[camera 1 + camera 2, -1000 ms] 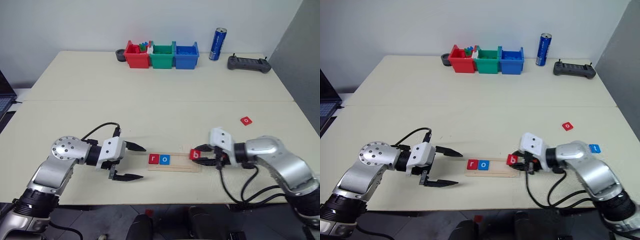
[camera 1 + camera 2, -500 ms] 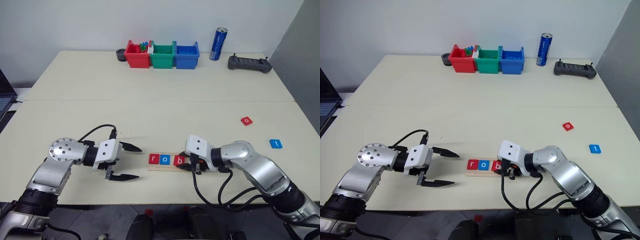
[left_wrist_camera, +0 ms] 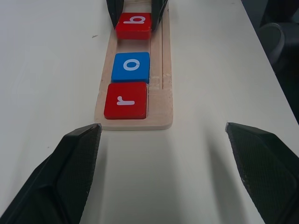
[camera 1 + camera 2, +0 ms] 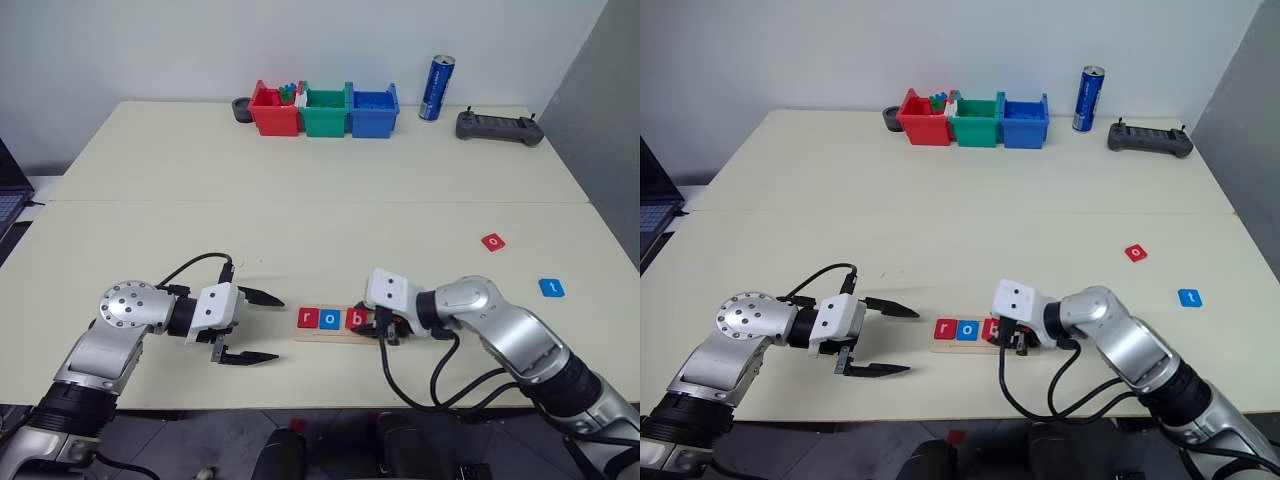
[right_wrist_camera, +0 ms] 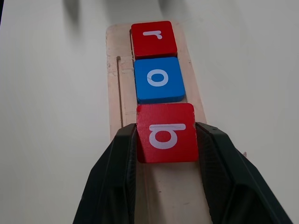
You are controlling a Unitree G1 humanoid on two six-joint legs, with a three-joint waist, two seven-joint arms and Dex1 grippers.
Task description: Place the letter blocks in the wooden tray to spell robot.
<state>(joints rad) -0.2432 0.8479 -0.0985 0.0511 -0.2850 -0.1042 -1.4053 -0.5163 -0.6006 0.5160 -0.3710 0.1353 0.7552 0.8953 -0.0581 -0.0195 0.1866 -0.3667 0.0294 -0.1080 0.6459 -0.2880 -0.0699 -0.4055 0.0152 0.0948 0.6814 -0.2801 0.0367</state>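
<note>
The wooden tray (image 4: 335,335) lies near the table's front edge. In its groove, from its left end, sit a red r block (image 4: 307,318), a blue o block (image 4: 330,319) and a red b block (image 5: 167,133). My right gripper (image 4: 366,325) is shut on the b block's two sides, right next to the blue o. My left gripper (image 4: 280,327) hangs open just left of the tray with nothing between its fingers. A red o block (image 4: 492,242) and a blue t block (image 4: 551,288) lie loose on the table at the right.
Red (image 4: 273,112), green (image 4: 325,112) and blue (image 4: 372,112) bins stand in a row at the back, with a small dark round thing (image 4: 240,109) beside the red one. A blue can (image 4: 436,88) and a black controller (image 4: 498,127) are at the back right.
My right gripper has carried the b block leftward over the tray, from its right end to beside the blue o. The left gripper has stayed about where it was, open.
</note>
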